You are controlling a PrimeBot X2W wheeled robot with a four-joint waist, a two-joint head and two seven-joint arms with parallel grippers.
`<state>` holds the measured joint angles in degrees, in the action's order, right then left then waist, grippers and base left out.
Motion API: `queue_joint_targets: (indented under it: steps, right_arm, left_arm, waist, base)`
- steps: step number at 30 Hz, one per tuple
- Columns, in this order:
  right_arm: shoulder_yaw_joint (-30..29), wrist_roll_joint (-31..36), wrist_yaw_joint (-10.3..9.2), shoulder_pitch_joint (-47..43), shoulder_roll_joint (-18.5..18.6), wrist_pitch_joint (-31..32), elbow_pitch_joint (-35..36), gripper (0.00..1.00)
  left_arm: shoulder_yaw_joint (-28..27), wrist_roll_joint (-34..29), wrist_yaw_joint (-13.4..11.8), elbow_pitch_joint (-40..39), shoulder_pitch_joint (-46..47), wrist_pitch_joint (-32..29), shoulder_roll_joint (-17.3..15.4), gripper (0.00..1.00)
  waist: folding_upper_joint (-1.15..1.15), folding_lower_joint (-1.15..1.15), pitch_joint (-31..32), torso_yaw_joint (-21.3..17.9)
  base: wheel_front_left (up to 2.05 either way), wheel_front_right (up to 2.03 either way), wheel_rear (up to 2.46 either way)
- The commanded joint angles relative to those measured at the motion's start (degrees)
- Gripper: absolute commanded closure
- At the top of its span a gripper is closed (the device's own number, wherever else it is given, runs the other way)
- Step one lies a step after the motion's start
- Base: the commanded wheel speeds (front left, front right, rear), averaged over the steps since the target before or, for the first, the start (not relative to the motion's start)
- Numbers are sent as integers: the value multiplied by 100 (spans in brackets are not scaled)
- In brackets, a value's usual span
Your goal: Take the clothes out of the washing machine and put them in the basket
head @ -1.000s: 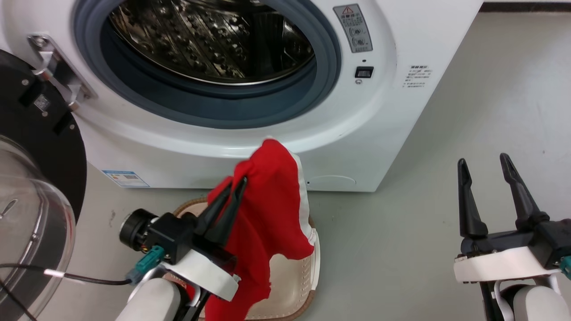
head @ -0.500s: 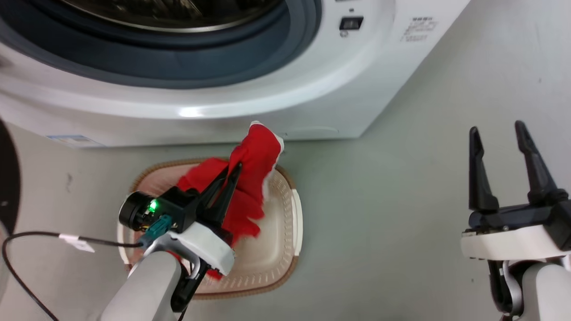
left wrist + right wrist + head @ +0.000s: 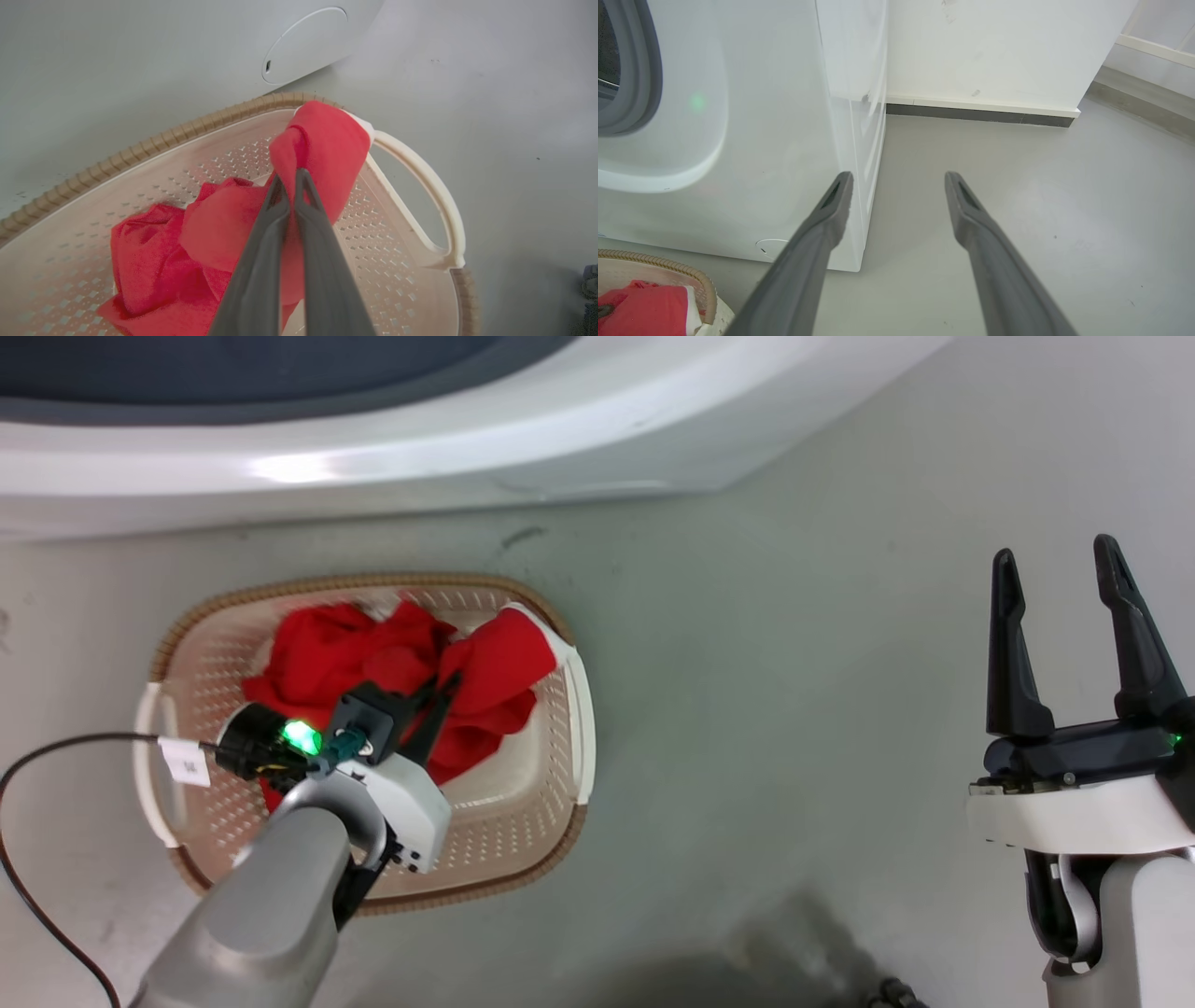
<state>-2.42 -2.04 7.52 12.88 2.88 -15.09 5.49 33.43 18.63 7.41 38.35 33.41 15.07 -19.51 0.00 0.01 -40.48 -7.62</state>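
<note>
Red clothes (image 3: pixel 373 658) lie heaped in the cream basket (image 3: pixel 551 821) on the floor below the white washing machine (image 3: pixel 420 439). My left gripper (image 3: pixel 446 686) is low inside the basket, shut on a fold of red garment (image 3: pixel 322 144) that leans on the basket's right wall by the handle (image 3: pixel 434 186). The fingers (image 3: pixel 261 242) meet tightly over the cloth. My right gripper (image 3: pixel 1055 560) stands open and holds nothing, over bare floor at the right. In the right wrist view the right gripper (image 3: pixel 899 179) faces the washing machine's (image 3: pixel 761 140) front corner, and the basket (image 3: pixel 658 270) and red clothes (image 3: pixel 640 312) show at the lower left.
A black cable (image 3: pixel 56 751) with a white tag loops over the basket's left handle (image 3: pixel 149 756). A wall with a dark baseboard (image 3: pixel 976 114) stands behind the machine. Grey floor (image 3: pixel 794 709) lies open between the basket and my right arm.
The head view has tilted down, so the machine's porthole has slid off the top. My left gripper has lowered the red garment from in front of the machine into the basket. The right gripper stays open.
</note>
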Motion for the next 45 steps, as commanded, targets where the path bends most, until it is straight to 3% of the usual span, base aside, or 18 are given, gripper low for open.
queue_joint_targets:
  steps: [1, 9, 17, 18, 19, 29, 45]
  right_arm:
    - [22, -48, -5, 80, -1, -11, 45, 0]
    - [68, -172, -6, 207, -1, -12, 161, 0]
    - [158, -230, -6, 284, 0, -12, 150, 0]
    - [152, -242, -6, 290, 0, -11, 129, 0]
    - [148, -249, -5, 288, 0, -12, 113, 0]
    - [69, -117, -5, 198, 1, -11, -114, 0]
    - [-221, 262, -6, -414, 2, -12, -419, 0]
  left_arm:
    - [54, -8, 7, 177, 178, 15, -26, 100]
    - [265, -385, 7, 1319, 918, 14, -36, 100]
    - [422, -456, 2, 1890, 1223, 15, 101, 100]
    - [443, -481, 2, 1899, 1236, 15, 93, 38]
    - [424, -450, 2, 1909, 1201, 15, 103, 0]
    - [-69, -249, -32, 1458, 559, 14, 215, 0]
    - [-1749, -285, -19, -847, -974, 14, 523, 0]
  waist:
    - [0, -1, -376, -136]
    - [0, -1, -982, -296]
    - [0, -1, -1152, -360]
    - [0, -1, -1115, -362]
    - [0, -1, -1068, -362]
    - [0, -1, -5, -165]
    - [0, -1, 2202, 617]
  base:
    - [0, 0, 0]
    - [0, 0, 0]
    - [0, 0, 0]
    - [0, 0, 0]
    - [0, 0, 0]
    - [0, 0, 0]
    - [0, 0, 0]
